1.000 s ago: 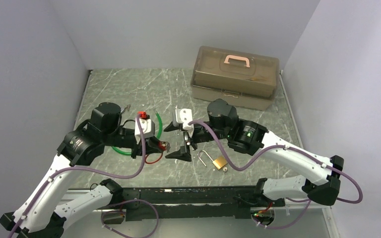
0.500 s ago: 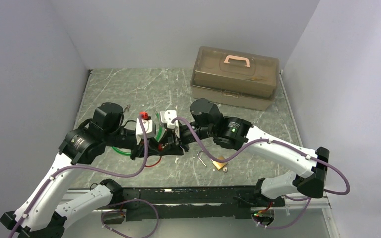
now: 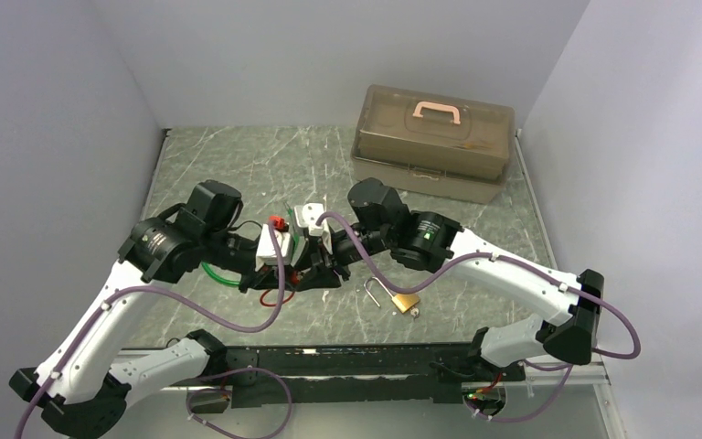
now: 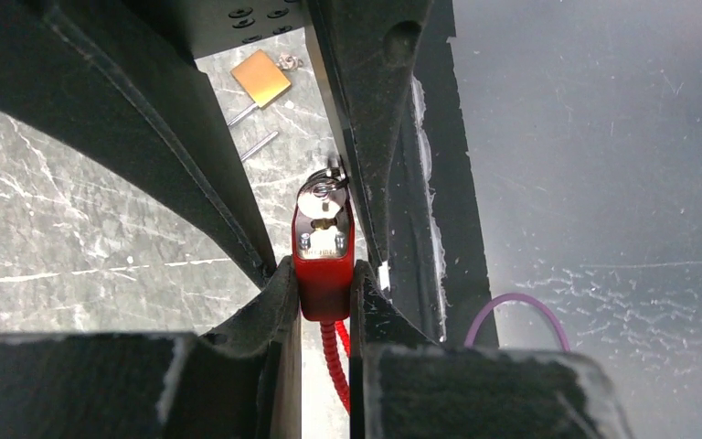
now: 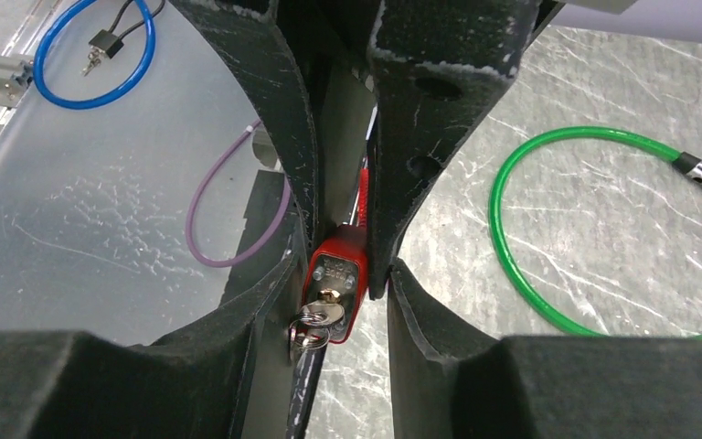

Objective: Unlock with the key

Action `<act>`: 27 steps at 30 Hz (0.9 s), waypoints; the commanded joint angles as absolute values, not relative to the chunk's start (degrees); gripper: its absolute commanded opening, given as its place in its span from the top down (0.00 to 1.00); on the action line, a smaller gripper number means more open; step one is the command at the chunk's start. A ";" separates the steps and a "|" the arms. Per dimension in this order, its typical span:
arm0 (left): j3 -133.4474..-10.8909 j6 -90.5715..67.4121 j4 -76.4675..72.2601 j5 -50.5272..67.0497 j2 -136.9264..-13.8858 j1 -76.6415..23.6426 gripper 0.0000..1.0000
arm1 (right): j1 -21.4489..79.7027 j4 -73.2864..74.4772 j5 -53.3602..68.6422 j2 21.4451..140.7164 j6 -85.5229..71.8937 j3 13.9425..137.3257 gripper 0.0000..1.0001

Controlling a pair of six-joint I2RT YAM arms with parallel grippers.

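A red padlock (image 4: 324,265) with a red cable shackle (image 3: 270,299) is pinched between the fingers of my left gripper (image 4: 324,283), which is shut on its body. A silver key (image 5: 322,317) on a small ring sits in the keyhole at the lock's bottom face. My right gripper (image 5: 347,274) faces the left one, its jaws narrowed around the key end of the padlock (image 5: 336,274). One finger lies against the key (image 4: 323,189), and a gap shows on the other side. In the top view both grippers meet mid-table and hide the lock.
A brass padlock (image 3: 406,301) with its shackle up lies just right of the grippers. A green cable loop (image 3: 215,277) lies under the left arm. A brown toolbox (image 3: 434,142) stands at the back right. A blue cable loop (image 5: 91,55) lies beyond the table edge.
My right gripper has shifted slightly at the red padlock, and its wide-open jaws have narrowed around the key end. The left arm has turned slightly while still holding the lock.
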State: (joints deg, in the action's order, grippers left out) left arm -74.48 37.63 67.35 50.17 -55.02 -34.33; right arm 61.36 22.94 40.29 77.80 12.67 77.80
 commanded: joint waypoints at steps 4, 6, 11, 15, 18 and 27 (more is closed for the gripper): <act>-74.97 47.45 77.23 46.39 -53.54 -34.25 1.00 | 60.07 23.76 47.49 74.47 11.55 78.50 1.00; -75.08 45.80 76.60 46.42 -53.92 -34.20 1.00 | 59.90 23.95 46.72 74.38 11.64 78.63 1.00; -75.03 34.54 67.98 43.26 -53.28 -34.25 1.00 | 59.92 23.39 45.39 75.85 10.22 79.98 1.00; -75.43 24.06 61.27 39.74 -53.86 -33.09 0.99 | 60.51 23.18 44.85 77.10 9.37 80.31 1.00; -76.69 20.46 59.22 41.07 -54.63 -31.73 1.00 | 60.90 22.86 43.15 78.17 7.98 80.52 0.96; -74.63 22.00 60.29 44.31 -53.24 -31.62 1.00 | 60.82 15.76 41.78 77.05 5.73 79.36 0.41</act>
